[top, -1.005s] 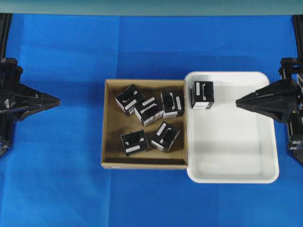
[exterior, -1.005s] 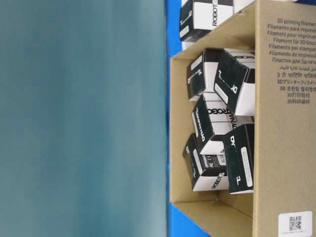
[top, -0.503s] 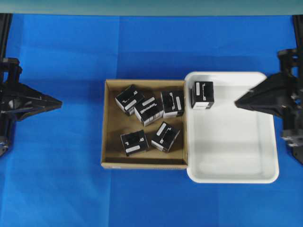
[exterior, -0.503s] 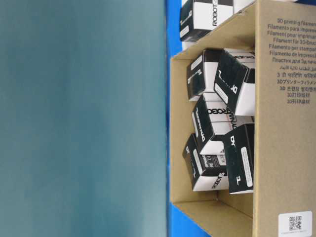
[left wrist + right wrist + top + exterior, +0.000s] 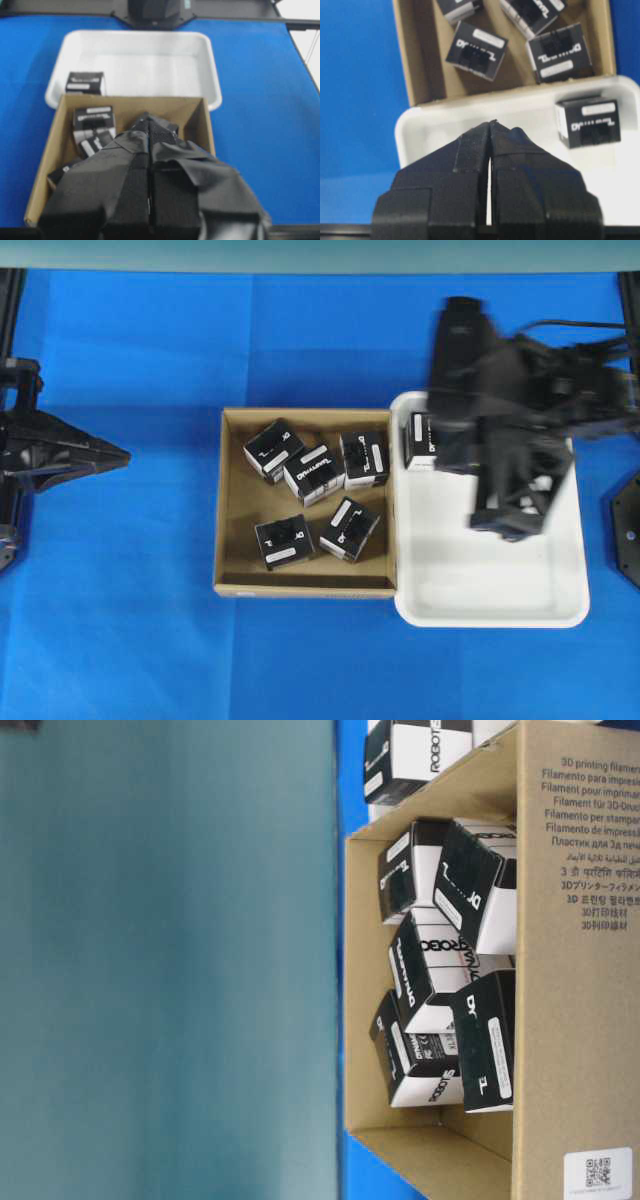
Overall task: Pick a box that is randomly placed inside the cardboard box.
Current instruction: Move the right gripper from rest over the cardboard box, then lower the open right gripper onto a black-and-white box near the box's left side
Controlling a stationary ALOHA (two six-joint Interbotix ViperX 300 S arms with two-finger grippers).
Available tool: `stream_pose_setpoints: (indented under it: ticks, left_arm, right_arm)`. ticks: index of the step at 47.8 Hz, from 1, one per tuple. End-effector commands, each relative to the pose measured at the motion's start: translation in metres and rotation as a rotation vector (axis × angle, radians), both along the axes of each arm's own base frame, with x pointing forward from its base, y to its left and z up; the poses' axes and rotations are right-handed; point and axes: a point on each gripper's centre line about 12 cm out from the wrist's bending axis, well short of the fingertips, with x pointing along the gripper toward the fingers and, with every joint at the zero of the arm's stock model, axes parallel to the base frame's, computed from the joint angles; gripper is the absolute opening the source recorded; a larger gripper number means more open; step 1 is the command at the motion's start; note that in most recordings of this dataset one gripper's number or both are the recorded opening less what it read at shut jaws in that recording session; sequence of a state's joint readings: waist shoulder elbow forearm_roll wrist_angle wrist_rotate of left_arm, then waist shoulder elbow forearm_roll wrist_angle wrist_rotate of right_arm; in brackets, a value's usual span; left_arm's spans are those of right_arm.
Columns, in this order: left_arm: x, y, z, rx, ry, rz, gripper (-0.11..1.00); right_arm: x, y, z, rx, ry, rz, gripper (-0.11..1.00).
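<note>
The cardboard box (image 5: 232,502) lies mid-table with several black boxes inside, among them one at the front (image 5: 283,542) and one in the middle (image 5: 313,474). They also show in the table-level view (image 5: 430,970) and the right wrist view (image 5: 476,50). My right gripper (image 5: 495,520) is shut and empty. It hangs motion-blurred above the white tray, and its tips (image 5: 492,121) are short of the cardboard box's wall. My left gripper (image 5: 110,455) is shut and empty, far to the left of the cardboard box. In its wrist view its tips (image 5: 149,122) overlap the box.
A white plastic tray (image 5: 500,595) touches the cardboard box's right wall. One black carton (image 5: 420,440) stands in its far left corner, partly hidden by the right arm; it also shows in the wrist views (image 5: 590,122) (image 5: 85,82). Blue cloth covers the table.
The right arm has swung in from the right edge to above the tray, still shut. The left arm and all cartons have stayed put.
</note>
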State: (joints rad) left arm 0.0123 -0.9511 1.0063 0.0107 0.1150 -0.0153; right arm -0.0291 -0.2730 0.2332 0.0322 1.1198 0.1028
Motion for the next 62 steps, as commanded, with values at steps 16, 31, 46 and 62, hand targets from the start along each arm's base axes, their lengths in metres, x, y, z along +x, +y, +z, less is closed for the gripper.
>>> stream_pose_setpoints:
  ticks: [16, 31, 46, 62]
  left_arm:
    - [0.001, 0.0, 0.024, 0.001, -0.061, 0.002, -0.07]
    - [-0.001, -0.008, 0.027, -0.002, -0.071, -0.036, -0.07]
    - [-0.001, -0.007, 0.026, 0.0, -0.071, -0.035, -0.07]
    - [-0.002, -0.007, 0.024, -0.002, -0.046, -0.033, -0.07]
  right_arm:
    - [0.064, -0.014, -0.036, -0.08, 0.138, 0.16, 0.01]
    - [0.109, -0.045, -0.066, -0.176, 0.161, 0.274, 0.01]
    - [0.155, -0.064, -0.105, -0.286, 0.088, 0.428, 0.06]
    - [0.168, -0.066, -0.128, -0.303, 0.105, 0.487, 0.21]
